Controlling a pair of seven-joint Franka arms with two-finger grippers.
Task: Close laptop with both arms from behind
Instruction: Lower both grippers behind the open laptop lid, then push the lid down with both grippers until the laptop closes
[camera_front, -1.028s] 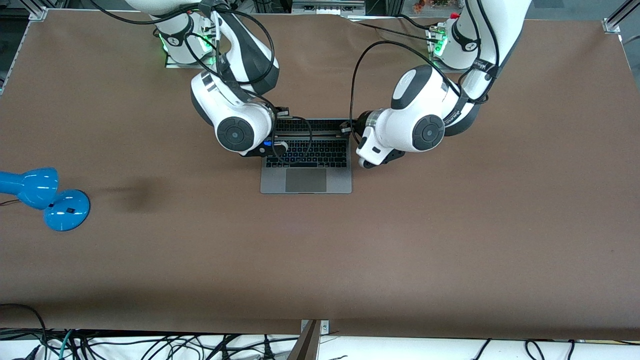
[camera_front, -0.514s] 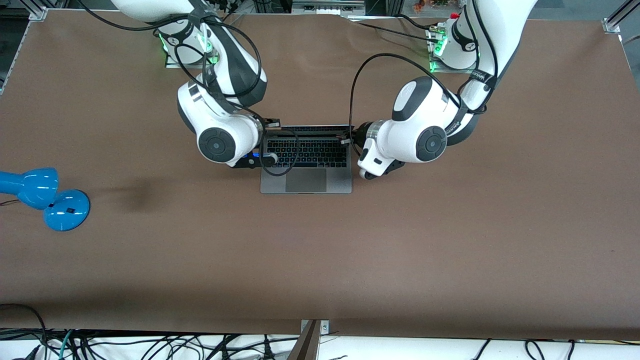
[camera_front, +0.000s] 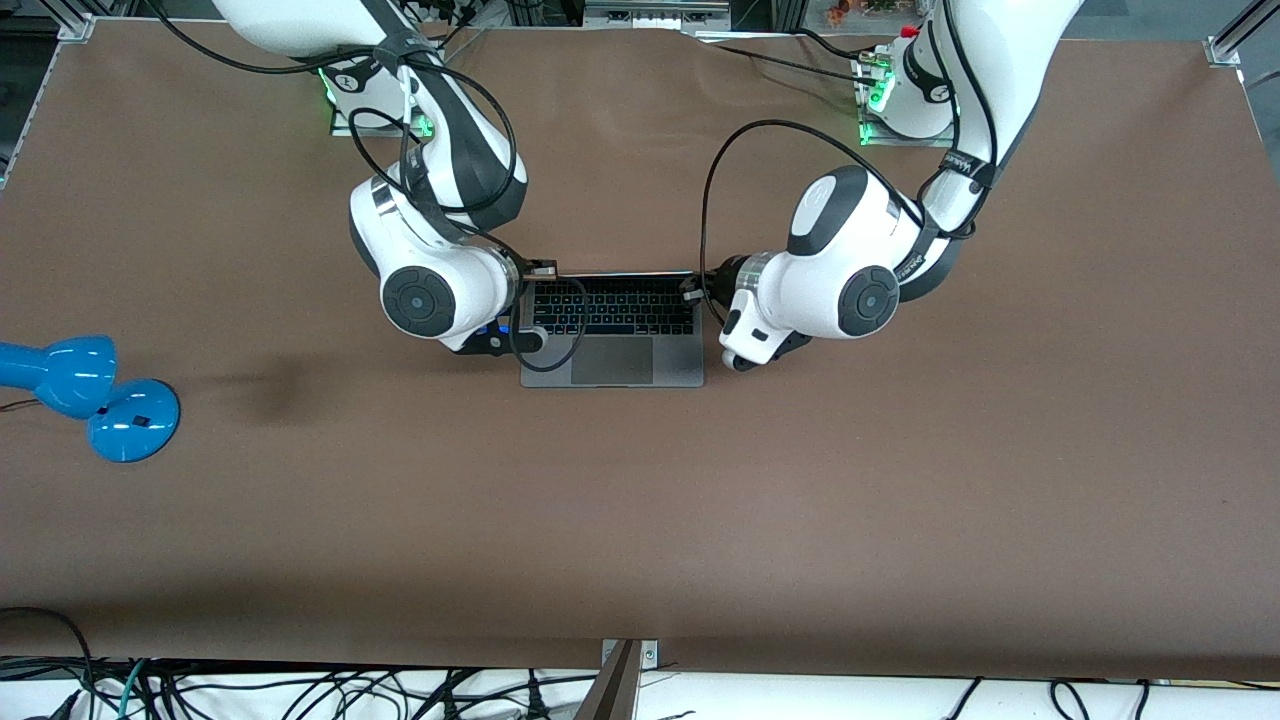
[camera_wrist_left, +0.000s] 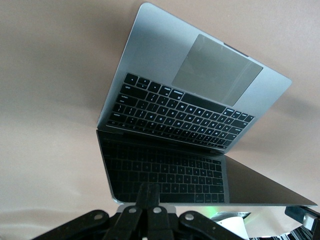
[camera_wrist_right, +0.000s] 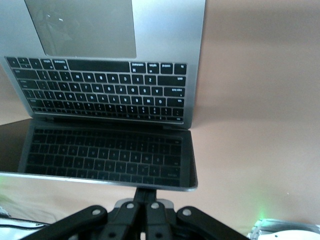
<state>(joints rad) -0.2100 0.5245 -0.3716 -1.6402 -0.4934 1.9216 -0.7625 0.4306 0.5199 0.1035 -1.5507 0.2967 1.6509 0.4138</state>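
The space-grey laptop lies mid-table, half open, with its lid leaning forward over the black keyboard. My right gripper is shut, and its fingertips press the back of the lid at the top corner toward the right arm's end. My left gripper is shut and presses the lid's other top corner. In the left wrist view the shut fingers touch the screen's upper edge, with the laptop's palm rest showing past it. In the right wrist view the shut fingers sit under the lid's edge, and the laptop's keyboard deck is in view.
A blue desk lamp lies on the brown table toward the right arm's end, well away from the laptop. Cables run along the table edge nearest the front camera.
Both grippers have moved toward the front camera with the lid's top edge. The lid has tipped further over the keyboard, hiding the hinge strip.
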